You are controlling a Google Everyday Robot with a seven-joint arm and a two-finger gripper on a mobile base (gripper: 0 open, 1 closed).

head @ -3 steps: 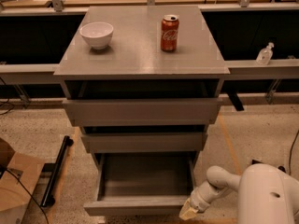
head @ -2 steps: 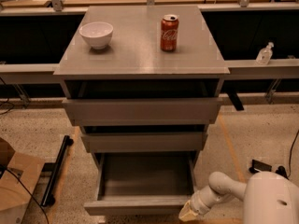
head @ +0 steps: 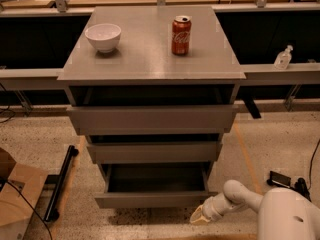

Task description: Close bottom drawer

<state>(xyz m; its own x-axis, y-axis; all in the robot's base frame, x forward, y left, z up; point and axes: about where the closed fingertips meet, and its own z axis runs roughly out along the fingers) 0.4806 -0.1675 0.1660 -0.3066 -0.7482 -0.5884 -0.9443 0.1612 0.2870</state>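
The bottom drawer [head: 150, 200] is the lowest and narrowest of three grey drawers in the cabinet. It stands partly open, with its dark inside showing and its flat front pulled out past the middle drawer [head: 155, 152]. My gripper [head: 199, 216] is at the end of the white arm, low at the front right. It sits just in front of and slightly below the right end of the bottom drawer's front. I cannot tell if it touches the front.
The top drawer [head: 152, 119] also stands slightly out. A white bowl [head: 103, 36] and a red soda can [head: 181, 35] stand on the cabinet top. A cardboard box [head: 17, 199] and a black bar [head: 60, 184] lie at left, and a small black object [head: 282, 180] lies on the floor at right.
The bottom drawer has slid inward and sticks out less than before. My gripper has followed it toward the cabinet.
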